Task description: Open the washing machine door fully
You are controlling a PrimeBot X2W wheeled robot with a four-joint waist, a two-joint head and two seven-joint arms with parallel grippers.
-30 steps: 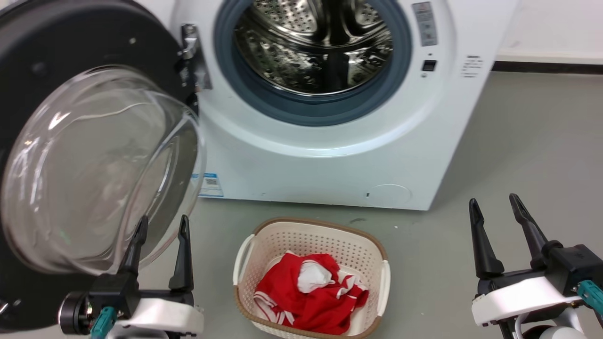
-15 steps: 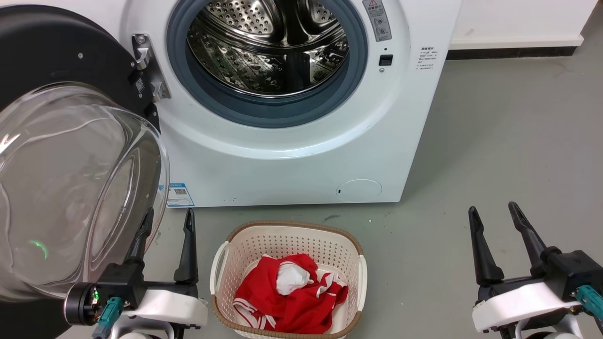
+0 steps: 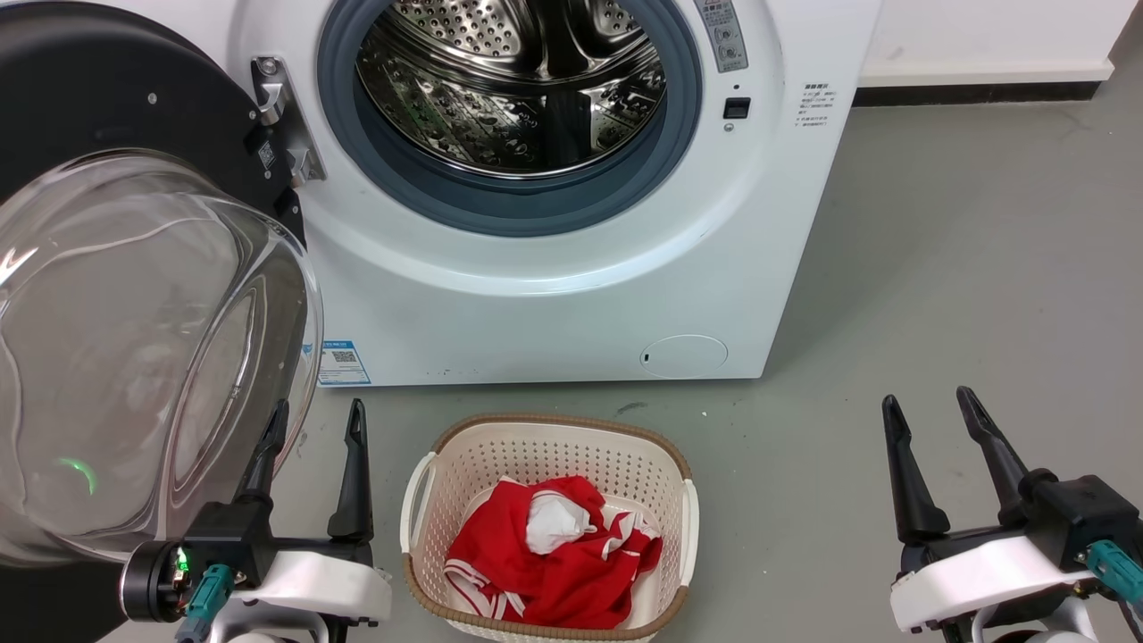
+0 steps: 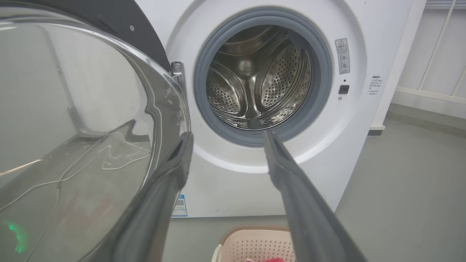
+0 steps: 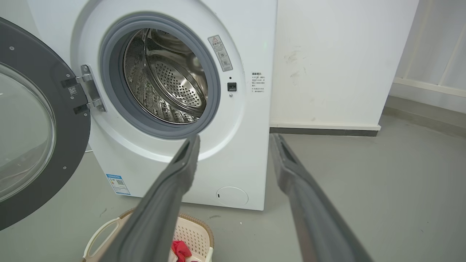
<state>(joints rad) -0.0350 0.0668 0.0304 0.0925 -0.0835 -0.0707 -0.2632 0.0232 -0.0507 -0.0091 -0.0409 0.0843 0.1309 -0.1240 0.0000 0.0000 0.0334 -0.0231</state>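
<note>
The washing machine door [image 3: 134, 339] had stayed swung wide; left hand [image 3: 318, 411] and right hand [image 3: 927, 399] hung spread, empty. Job looked done.

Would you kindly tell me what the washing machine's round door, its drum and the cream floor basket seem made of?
The large round black door: glossy dark plastic, apparently, around a clear bulging bowl, likely glass, given its reflections. The perforated drum: polished steel, mirror-bright. The cream perforated basket: matte moulded plastic, probably, with a brown rim.

White washing machine [image 3: 554, 295], grey gasket [image 3: 509, 201], perforated steel drum [image 3: 509, 89]; black-rimmed door [image 3: 80, 98]; cream perforated basket [image 3: 464, 469] holding red-and-white cloth [image 3: 554, 558].
</note>
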